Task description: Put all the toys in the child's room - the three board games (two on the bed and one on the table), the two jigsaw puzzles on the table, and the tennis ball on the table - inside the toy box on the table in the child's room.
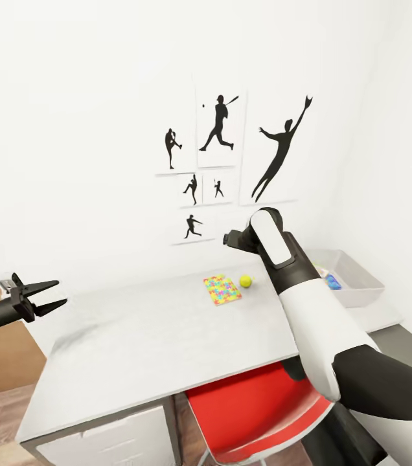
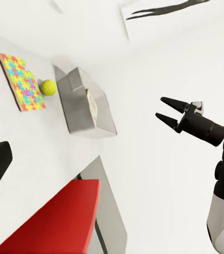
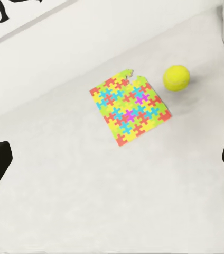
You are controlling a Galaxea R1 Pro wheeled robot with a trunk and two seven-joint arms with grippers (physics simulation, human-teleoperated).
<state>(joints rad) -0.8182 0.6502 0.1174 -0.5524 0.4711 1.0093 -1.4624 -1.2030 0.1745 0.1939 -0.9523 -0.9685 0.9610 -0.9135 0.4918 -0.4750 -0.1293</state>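
Lying on the table [image 1: 135,336]: one jigsaw puzzle [image 1: 222,288], one tennis ball [image 1: 245,281]; both grippers spread wide.

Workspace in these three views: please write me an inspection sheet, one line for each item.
Surface: light grey table, mostly bare.
Job's things: one jigsaw puzzle lies flat near the wall; the tennis ball rests beside it, apart; the toy box stands at the table's far right end with colourful items inside.
Clutter: nothing seen.
Grippers: left gripper open, empty, held beyond the table's left edge; right gripper open, empty, above the puzzle and ball.
Cables: nothing seen.
Surroundings: white wall with black sports silhouettes; red chair tucked under the table; white drawer unit.
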